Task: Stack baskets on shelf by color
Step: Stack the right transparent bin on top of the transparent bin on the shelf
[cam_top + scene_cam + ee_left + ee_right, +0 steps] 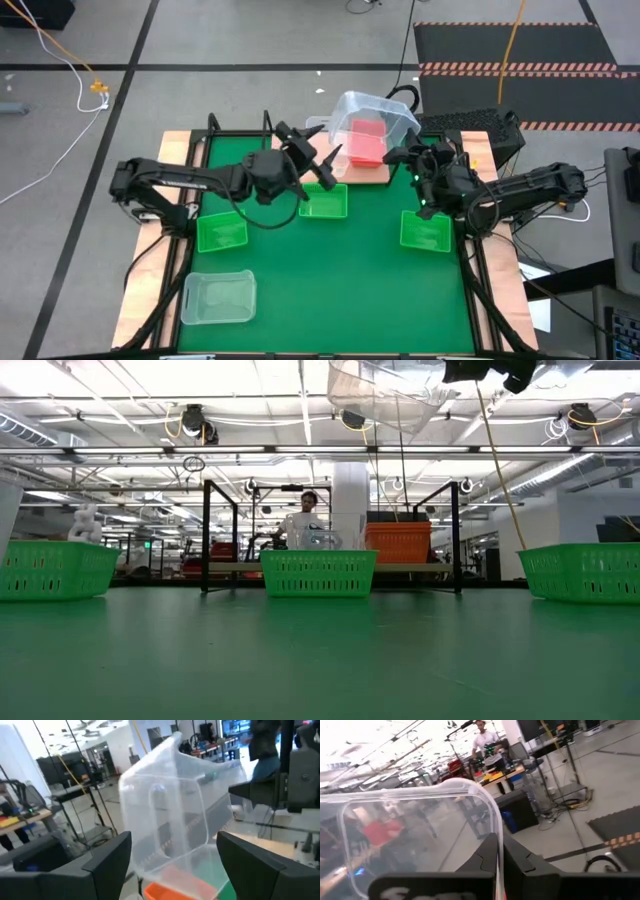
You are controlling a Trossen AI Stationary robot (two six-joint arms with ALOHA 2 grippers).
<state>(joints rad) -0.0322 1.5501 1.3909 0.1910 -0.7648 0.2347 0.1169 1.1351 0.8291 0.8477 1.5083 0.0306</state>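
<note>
High view shows you the right gripper (400,152) pinching the rim of a clear basket (375,118), held tilted in the air above the red baskets (366,142) stacked on the shelf (372,176). Your left gripper (322,160) hangs just beside it with fingers spread, gripping nothing. Three green baskets (323,200) and another clear one (219,297) sit on the green mat (340,290).

Open-plan robotics lab: exposed ceiling pipes (300,452), workbenches (505,777), floor cables (60,60).
</note>
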